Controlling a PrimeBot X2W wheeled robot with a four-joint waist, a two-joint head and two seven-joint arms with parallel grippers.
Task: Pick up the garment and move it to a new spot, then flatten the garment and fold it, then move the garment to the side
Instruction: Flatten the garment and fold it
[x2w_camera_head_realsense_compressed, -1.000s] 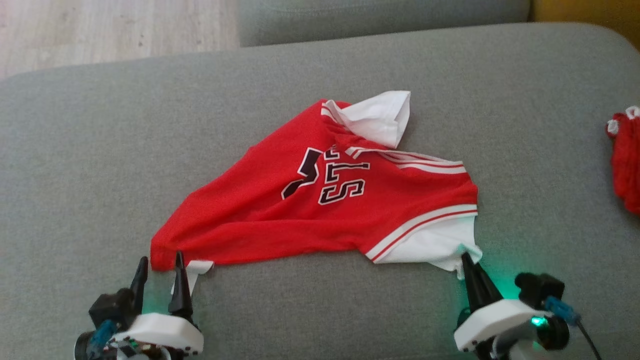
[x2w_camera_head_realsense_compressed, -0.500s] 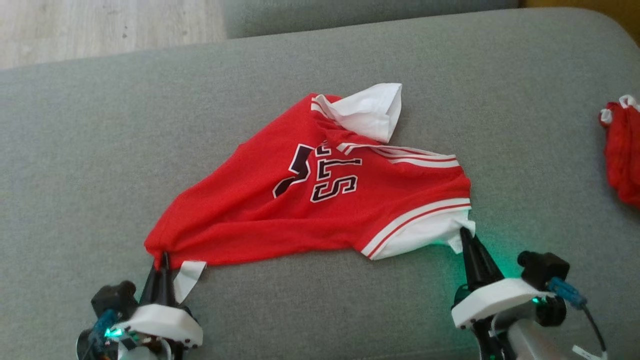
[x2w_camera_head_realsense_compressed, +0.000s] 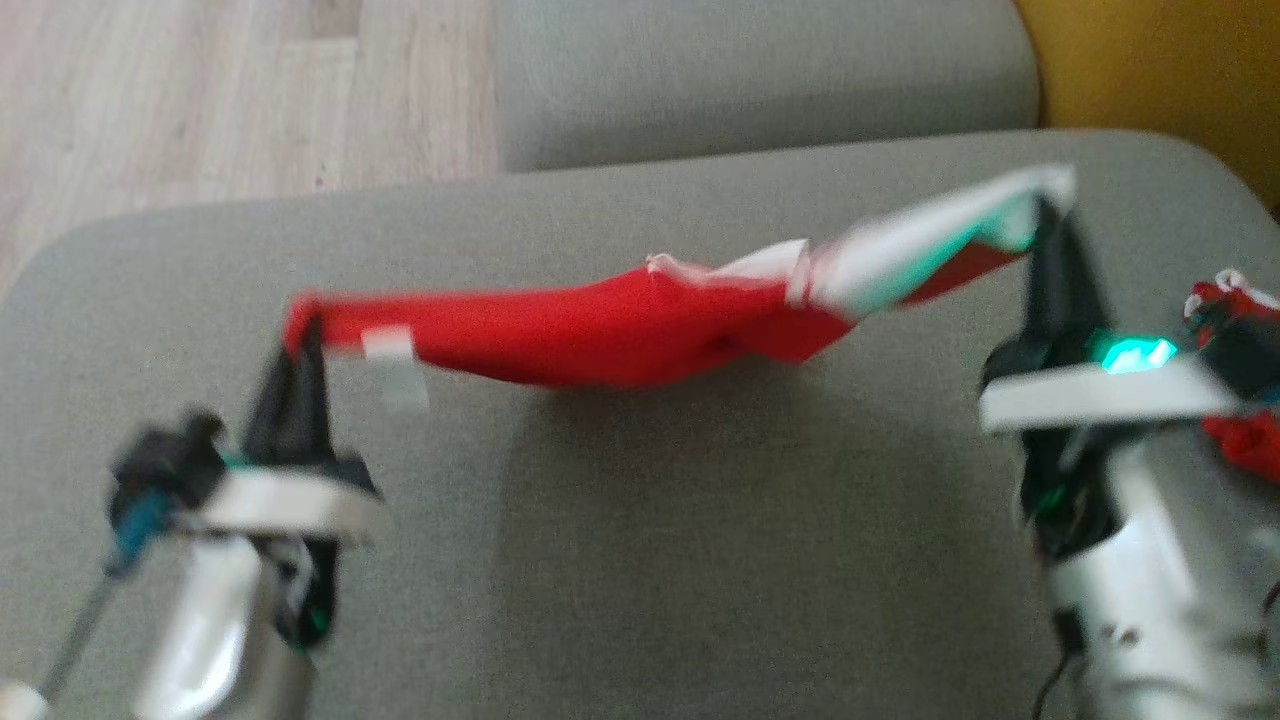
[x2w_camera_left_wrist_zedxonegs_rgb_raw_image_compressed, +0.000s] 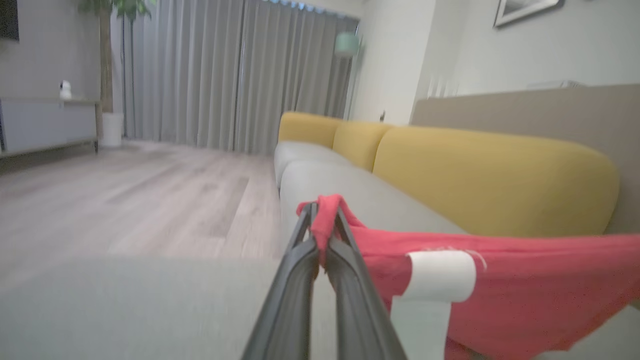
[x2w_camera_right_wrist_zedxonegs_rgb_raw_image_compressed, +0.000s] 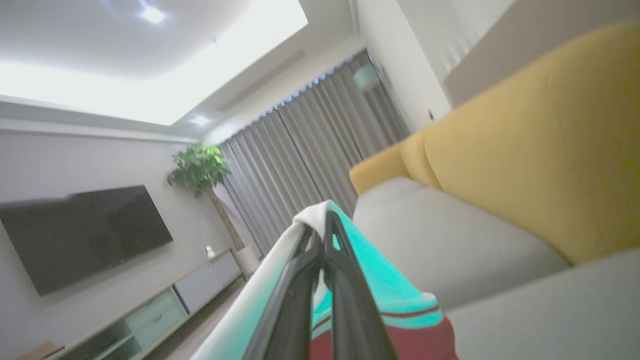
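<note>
Your head view is blurred; left gripper and right gripper clamp the garment, stretched across mid-frame, right end higher

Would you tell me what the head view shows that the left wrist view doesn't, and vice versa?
Head view: the whole jersey, lifted and sagging, the right gripper pinching its white end, another red cloth at right. Left wrist view: curtains, a plant, yellow backrests. Both: the left gripper shut on the red corner, the white tag, grey cushion.
</note>
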